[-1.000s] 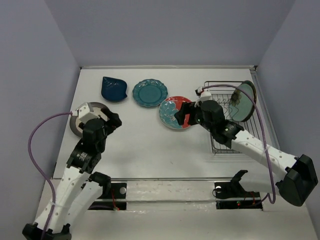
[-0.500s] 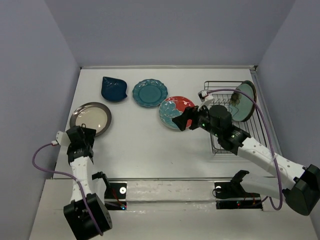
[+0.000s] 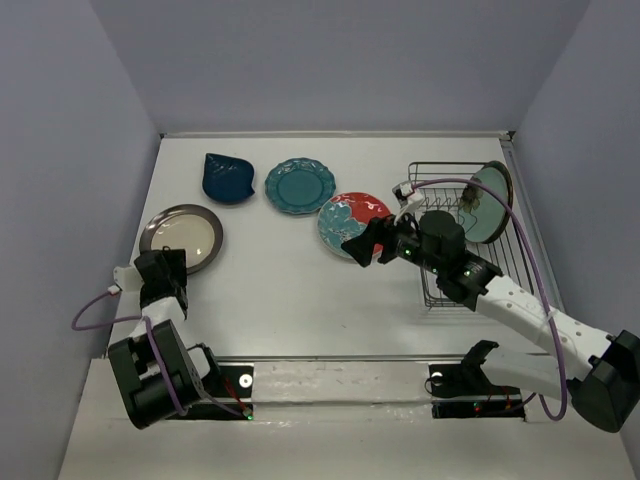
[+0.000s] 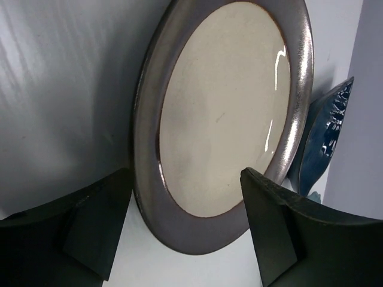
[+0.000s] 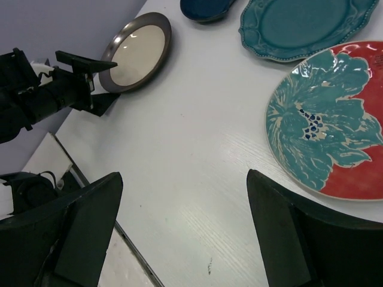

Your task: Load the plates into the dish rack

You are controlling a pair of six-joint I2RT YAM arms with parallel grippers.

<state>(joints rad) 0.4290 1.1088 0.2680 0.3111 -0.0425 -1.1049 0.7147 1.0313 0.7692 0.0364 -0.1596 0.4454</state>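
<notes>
Grip on a thin, flat rim is what this step turns on. Your right gripper (image 5: 182, 179) hovers with its fingers spread wide and nothing between them, just off the near-left edge of the red plate (image 5: 323, 125). That plate lies flat on the table (image 3: 280, 290), just left of the rack (image 3: 450, 270) and near the teal plate (image 3: 300, 186). The silver plate, at your left gripper, looks like the next one to load, so come in low along the table and slide one finger under the lip, with the other over the top. Close only once the rim sits deep between the pads, because a shallow pinch on glazed ware will likely slip when you lift. Tip the plate upright before you reach the rack, then lower it between free tines. Keep it apart from the pale plate (image 3: 488, 200), which already stands at the rack's far right end. A darker rim shows behind that one, but you cannot tell from here whether it is a second plate. Your left gripper (image 4: 185, 176) is also spread wide and empty. It sits at the near-left of the table and points at the near edge of the silver plate (image 4: 227, 107), whose rim lies just ahead of the fingertips. Close it there on the plate's rim. The navy plate (image 3: 228, 177) waits at the far left, well apart from both grippers.
</notes>
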